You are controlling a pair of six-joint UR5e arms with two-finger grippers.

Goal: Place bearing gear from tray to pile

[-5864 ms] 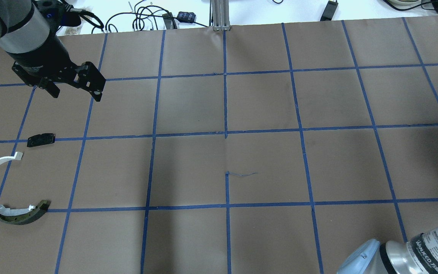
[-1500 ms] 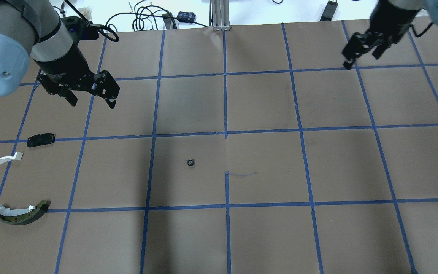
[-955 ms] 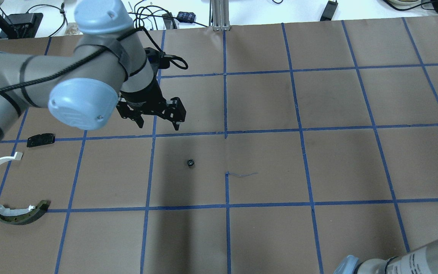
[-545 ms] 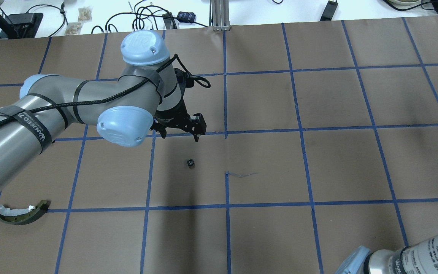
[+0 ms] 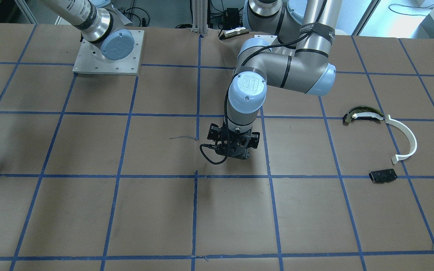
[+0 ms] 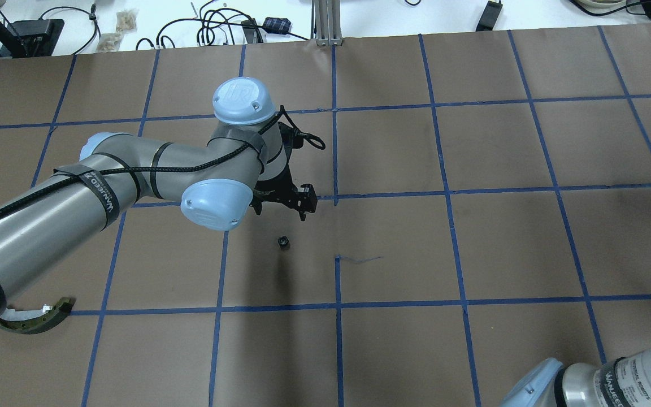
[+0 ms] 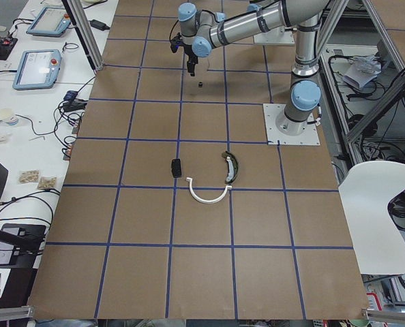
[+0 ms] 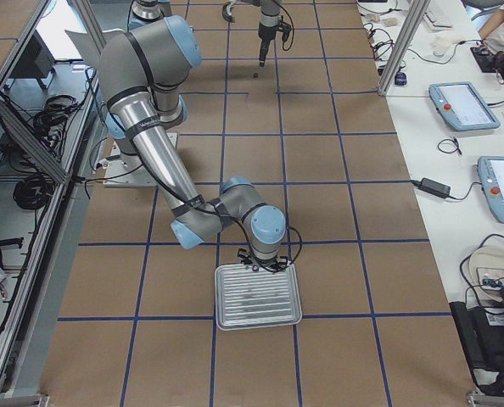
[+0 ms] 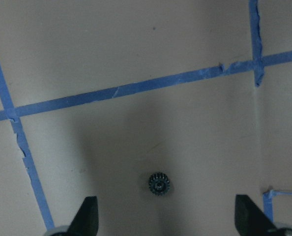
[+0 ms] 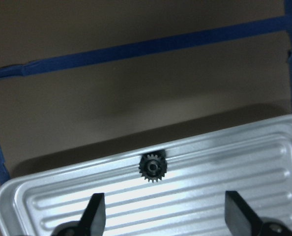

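A small dark bearing gear (image 6: 283, 242) lies on the brown paper near the table's middle. My left gripper (image 6: 281, 212) hangs open just beyond it. In the left wrist view the gear (image 9: 159, 183) sits between and ahead of the open fingertips (image 9: 89, 219). A second gear (image 10: 152, 167) lies in the metal tray (image 10: 219, 196) against its far rim. My right gripper (image 10: 165, 216) is open above it, seen over the tray (image 8: 258, 297) in the exterior right view. The pile is a white half-ring (image 5: 405, 139), a dark olive-edged curved piece (image 5: 362, 114) and a flat black plate (image 5: 382, 175).
The table is covered in brown paper with a blue tape grid. In the overhead view my left arm (image 6: 105, 192) hides the half-ring and the black plate. A loose tape tear (image 6: 359, 259) lies right of the gear. Cables lie past the far edge.
My left arm has swung from the far left to the table's middle, over a gear that appeared there. The right gripper left the far right of the overhead view.
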